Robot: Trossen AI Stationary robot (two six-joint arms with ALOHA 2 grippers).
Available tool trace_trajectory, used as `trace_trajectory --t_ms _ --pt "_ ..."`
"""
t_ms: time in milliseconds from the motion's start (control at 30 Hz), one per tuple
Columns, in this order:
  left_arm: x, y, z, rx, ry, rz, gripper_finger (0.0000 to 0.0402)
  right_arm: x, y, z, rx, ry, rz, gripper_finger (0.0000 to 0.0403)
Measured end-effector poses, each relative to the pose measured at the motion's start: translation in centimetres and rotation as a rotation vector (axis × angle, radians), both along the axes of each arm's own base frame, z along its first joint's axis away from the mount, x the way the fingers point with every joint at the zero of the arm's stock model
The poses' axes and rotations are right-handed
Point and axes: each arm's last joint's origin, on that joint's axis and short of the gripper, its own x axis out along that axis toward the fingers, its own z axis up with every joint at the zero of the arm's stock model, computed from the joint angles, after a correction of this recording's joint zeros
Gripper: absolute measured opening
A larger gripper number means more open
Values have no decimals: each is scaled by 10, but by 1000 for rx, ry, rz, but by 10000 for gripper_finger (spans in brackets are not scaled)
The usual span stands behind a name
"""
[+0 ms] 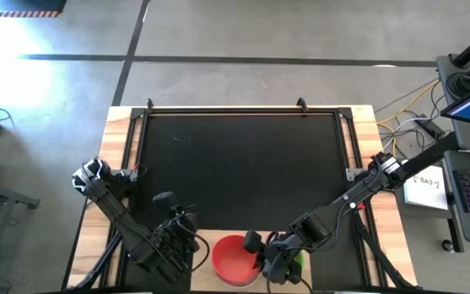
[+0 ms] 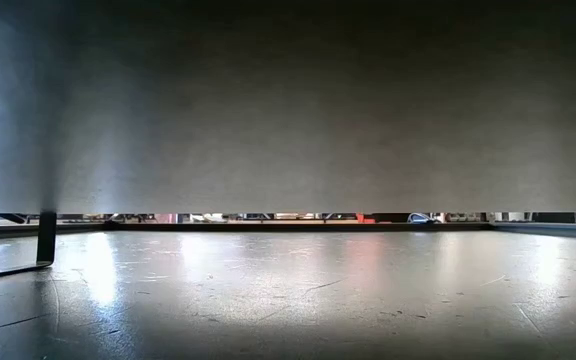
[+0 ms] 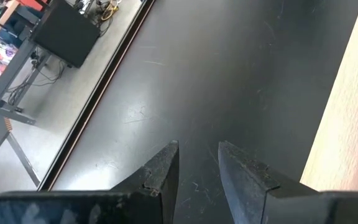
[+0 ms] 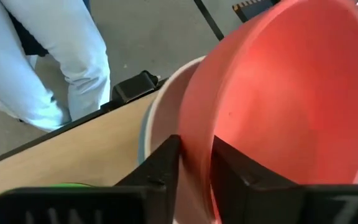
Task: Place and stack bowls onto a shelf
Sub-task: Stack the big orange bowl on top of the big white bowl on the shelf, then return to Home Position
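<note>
A red bowl [image 1: 233, 258] sits on the pale wooden shelf [image 4: 73, 155] at the table's near edge, nested in a white bowl [image 4: 160, 106]. My right gripper [image 4: 196, 163] is at the red bowl's right side, its fingers astride the bowl's wall with a gap between them. A bright green bowl [image 1: 299, 263] lies just right of that gripper. My left gripper [image 3: 199, 160] hangs open over the black mat [image 1: 235, 163], left of the red bowl and beside the shelf [image 3: 347, 124], with nothing between its fingers. My right gripper has one finger [image 4: 238, 177] inside the red bowl and the other [image 4: 160, 165] outside, with the bowl's wall near the rim [image 4: 197, 155] between them. The fingers come slanting down from the table's right. I cannot tell whether either finger touches the wall.
A person's legs in pale trousers [image 4: 55, 62] stand on the floor beyond the shelf's edge. A black bracket [image 4: 135, 87] sits at that edge. The low view shows only the bare mat [image 2: 288, 290] under a grey panel.
</note>
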Motion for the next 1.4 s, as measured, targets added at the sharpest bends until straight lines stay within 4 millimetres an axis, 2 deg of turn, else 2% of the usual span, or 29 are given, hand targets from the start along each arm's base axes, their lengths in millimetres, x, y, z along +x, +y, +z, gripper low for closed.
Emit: trace_trajectory --t_ms 200,433,667,867,1000,1200,1400 --pt "0 0 0 -1 -2 2 96 -1 0 5 7 -1 -3 110" --pt "0 0 0 -2 -2 2 96 -3 -1 36 108 52 -108 135" --pt "1 0 1 11 -49 12 96 -12 -7 64 170 193 -246 128" --pt "-2 4 9 14 -95 12 96 -24 -17 93 134 239 -260 119" --pt "-9 10 22 -14 -125 13 96 -30 -38 103 99 282 -306 118" --pt "-21 23 42 -52 -163 2 96 -47 -89 115 131 279 -429 119" --pt "-28 31 55 -34 -219 -11 96 -86 -145 124 247 127 -543 118"
